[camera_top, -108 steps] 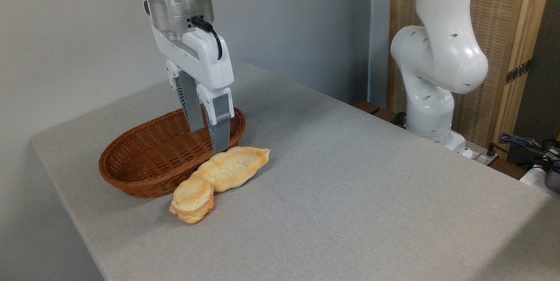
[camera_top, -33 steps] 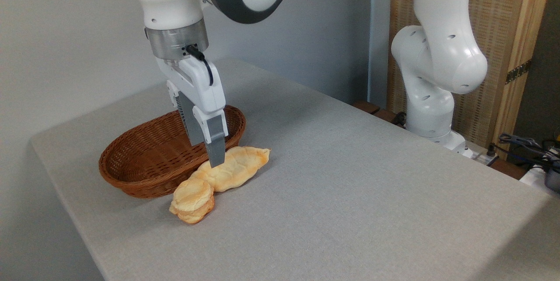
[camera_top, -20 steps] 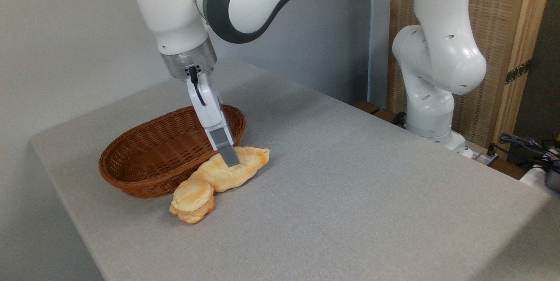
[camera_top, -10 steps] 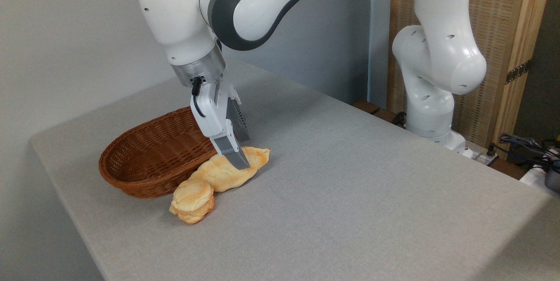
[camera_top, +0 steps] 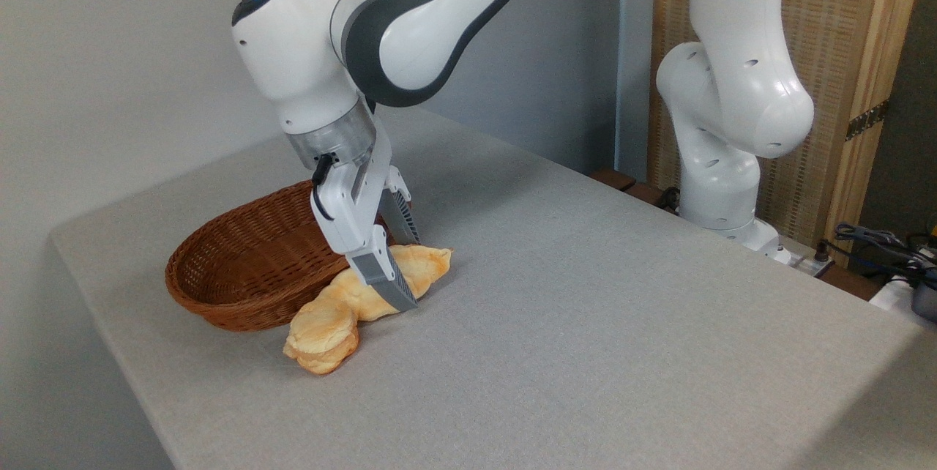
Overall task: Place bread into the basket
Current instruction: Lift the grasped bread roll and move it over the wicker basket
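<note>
Since 1 second ago my gripper (camera_top: 401, 271) has dropped astride the bread (camera_top: 421, 269). Fingers spread across its long axis, not yet closed; basket (camera_top: 219, 287) lies just left.

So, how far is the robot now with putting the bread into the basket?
Done: the gripper has reached the braided loaf, one finger on each side of it. Next: closing for the grasp; the loaf lies on the table beside the wicker basket. Left: lift it and place it inside.
</note>
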`<control>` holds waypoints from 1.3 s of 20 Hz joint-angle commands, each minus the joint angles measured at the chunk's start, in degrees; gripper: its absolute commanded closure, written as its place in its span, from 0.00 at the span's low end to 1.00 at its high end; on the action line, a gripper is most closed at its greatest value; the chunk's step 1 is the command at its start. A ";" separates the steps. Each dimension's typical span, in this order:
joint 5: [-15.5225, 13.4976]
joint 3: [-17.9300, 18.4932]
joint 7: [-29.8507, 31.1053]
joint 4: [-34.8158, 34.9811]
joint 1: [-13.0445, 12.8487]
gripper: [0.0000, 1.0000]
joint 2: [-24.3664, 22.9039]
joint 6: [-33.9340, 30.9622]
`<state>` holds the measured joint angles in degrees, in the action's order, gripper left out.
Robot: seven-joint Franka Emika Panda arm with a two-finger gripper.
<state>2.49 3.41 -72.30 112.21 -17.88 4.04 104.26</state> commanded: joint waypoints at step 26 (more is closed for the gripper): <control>0.24 2.12 -1.18 -4.89 0.57 0.77 -3.69 -9.24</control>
<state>2.49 4.12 -72.30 110.45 -17.39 1.64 99.62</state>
